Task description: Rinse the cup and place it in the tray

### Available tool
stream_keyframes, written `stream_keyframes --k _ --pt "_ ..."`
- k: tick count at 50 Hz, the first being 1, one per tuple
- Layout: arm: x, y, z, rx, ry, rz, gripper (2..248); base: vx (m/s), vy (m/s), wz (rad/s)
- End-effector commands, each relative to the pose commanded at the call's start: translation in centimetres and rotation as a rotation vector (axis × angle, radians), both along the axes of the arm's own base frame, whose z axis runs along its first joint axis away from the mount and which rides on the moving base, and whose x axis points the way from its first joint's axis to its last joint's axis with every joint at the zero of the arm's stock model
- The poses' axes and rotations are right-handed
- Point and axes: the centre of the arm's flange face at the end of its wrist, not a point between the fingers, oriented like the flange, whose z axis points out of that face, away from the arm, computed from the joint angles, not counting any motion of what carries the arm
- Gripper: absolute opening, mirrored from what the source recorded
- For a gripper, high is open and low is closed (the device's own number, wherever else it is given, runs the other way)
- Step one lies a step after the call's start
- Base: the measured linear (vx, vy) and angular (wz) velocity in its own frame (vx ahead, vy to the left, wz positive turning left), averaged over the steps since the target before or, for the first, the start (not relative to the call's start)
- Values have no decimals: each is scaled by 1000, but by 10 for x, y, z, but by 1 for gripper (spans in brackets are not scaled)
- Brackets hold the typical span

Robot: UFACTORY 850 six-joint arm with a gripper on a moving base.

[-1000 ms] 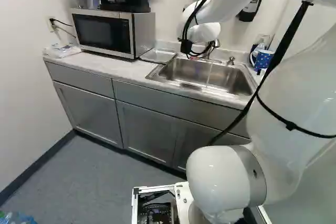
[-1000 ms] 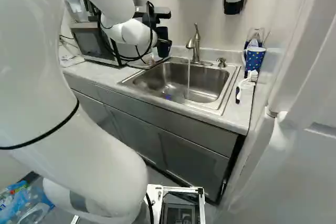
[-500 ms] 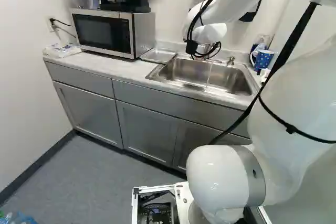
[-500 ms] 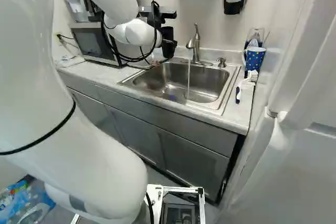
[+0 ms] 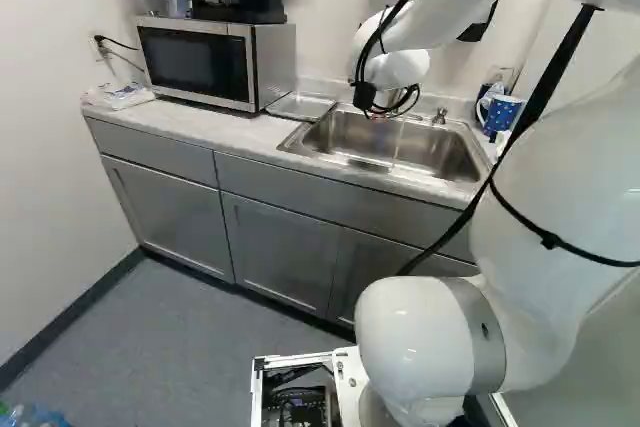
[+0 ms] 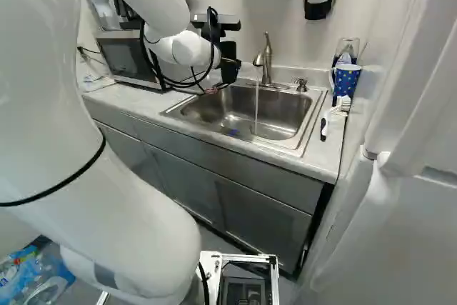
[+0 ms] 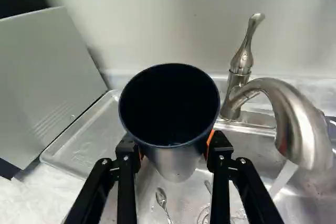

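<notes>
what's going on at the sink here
A robot's black two-finger gripper holds a dark, round cup by its sides. Water runs from the curved metal faucet into the steel sink, but the cup is outside the stream. The shallow metal tray lies on the pale counter, with the cup not in it yet.

Brushed metal faucet (image 7: 294, 119); smooth metal sink (image 7: 178, 203); dark matt cup (image 7: 169, 106).

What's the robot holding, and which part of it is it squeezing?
It's holding the dark cup. The end effector squeezes the cup's outside wall from two opposite sides, below the rim.
</notes>
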Motion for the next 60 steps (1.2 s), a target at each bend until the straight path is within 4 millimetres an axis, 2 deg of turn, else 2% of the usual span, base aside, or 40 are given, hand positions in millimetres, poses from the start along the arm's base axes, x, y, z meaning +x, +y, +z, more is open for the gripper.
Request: stream_keyframes --k 60 --pt "-9 -2 -55 -10 6 -15 126 0 0 0"
